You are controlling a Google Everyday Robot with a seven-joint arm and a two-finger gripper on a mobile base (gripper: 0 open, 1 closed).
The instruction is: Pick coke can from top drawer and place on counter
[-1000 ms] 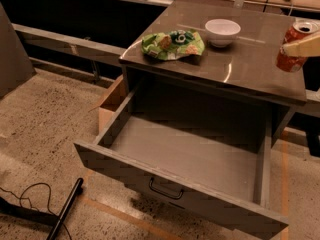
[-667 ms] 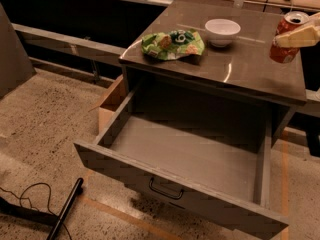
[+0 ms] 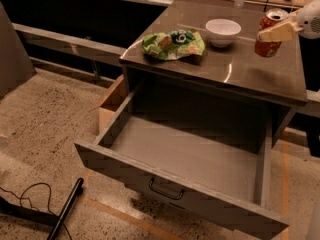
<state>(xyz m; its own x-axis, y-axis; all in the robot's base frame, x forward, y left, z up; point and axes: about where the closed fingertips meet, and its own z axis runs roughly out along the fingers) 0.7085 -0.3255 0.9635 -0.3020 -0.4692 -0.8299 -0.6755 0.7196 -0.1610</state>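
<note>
The coke can [image 3: 266,48] is red with a silver top and is upright over the right rear of the counter [image 3: 235,76], right of the white bowl. My gripper [image 3: 270,33] reaches in from the right edge and is opening around the can; one tan finger [image 3: 279,32] crosses its front, the other is hidden behind it. The can's base is clear above the counter. The top drawer [image 3: 180,156] is pulled fully open below and nothing lies in it. Its dark bar handle [image 3: 165,189] is on the front panel.
A white bowl [image 3: 223,31] and a crumpled green snack bag [image 3: 173,44] lie on the counter. A cardboard box [image 3: 112,101] stands left of the drawer. A black pole [image 3: 65,209] and a cable [image 3: 22,196] lie on the speckled floor.
My gripper has carried the can leftward from the counter's right edge to a spot over the counter, closer to the bowl. The drawer, bowl and bag have not moved.
</note>
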